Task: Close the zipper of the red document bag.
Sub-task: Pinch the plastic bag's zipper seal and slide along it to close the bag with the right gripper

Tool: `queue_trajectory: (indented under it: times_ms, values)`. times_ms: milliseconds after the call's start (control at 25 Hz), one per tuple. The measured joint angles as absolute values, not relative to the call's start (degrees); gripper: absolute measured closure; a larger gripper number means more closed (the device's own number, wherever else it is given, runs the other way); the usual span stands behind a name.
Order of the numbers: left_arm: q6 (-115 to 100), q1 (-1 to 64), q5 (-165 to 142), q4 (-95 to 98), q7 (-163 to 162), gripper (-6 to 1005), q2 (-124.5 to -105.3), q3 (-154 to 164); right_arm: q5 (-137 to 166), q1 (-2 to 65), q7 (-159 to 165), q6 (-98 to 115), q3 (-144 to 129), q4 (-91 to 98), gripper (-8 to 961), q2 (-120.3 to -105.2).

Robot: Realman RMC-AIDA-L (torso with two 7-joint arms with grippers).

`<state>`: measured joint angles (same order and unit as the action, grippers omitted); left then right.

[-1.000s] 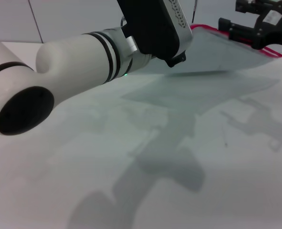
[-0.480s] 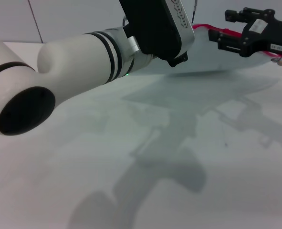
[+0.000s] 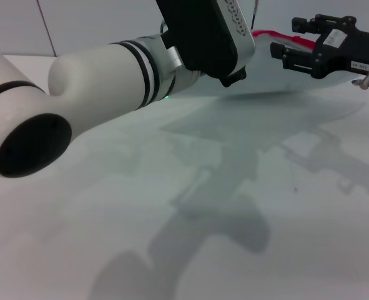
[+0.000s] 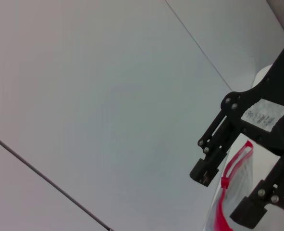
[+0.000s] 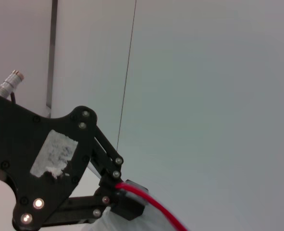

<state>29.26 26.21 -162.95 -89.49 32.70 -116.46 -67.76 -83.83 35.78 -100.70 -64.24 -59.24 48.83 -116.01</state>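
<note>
1. Counting: one red document bag (image 3: 278, 78), held up off the white table (image 3: 234, 219) at the far side, one zipper (image 3: 266, 32), two grippers.
2. Left gripper (image 5: 120, 199) grasps the bag's red corner.
3. Right gripper (image 3: 281, 55), fingers spread around the zipper, has moved slightly leftward along it.

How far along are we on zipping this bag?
Done: the left gripper holds the red document bag lifted by one end of the zipper. In hand: the right gripper straddles the zipper, fingers apart, not clamped. Left: clamp and run along the zipper. How much is already zipped cannot be seen.
</note>
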Motion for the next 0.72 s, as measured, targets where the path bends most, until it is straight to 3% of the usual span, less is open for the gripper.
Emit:
queue_trajectory:
  times_ms: [160, 720]
  values:
    - [29.3, 26.2, -162.9, -89.5, 32.7, 946, -116.46, -67.8, -83.8, 35.8, -100.8, -64.3, -59.2, 48.8, 315, -116.01]
    - [29.4, 26.0, -163.0, -89.4, 33.4, 945, -116.46, -67.8, -83.8, 35.8, -100.5, -63.4, -59.2, 48.4, 501, -116.02]
